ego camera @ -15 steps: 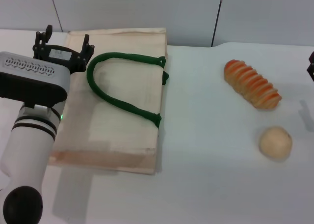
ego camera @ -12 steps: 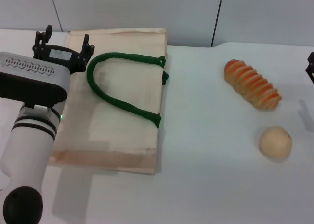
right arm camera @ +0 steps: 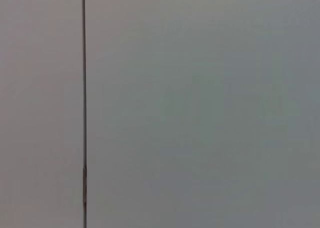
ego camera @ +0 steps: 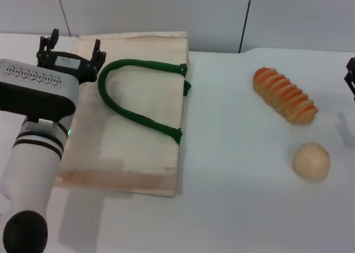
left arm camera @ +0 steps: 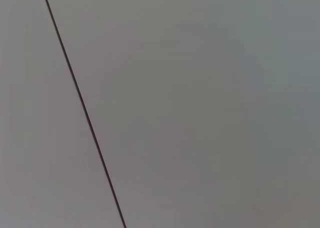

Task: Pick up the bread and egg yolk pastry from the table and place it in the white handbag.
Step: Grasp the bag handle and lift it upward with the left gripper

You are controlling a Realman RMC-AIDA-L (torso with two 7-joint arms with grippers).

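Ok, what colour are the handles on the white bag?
Dark green, looped handles lying across the cream-white handbag; the head view shows them best.

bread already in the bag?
No, in the head view the bread lies on the bare table, well to the right of the white handbag, beside the egg yolk pastry.

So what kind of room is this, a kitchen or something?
More likely a test bench than a kitchen: a bare white table against plain grey wall panels, with only a handbag, bread and a round pastry laid out.
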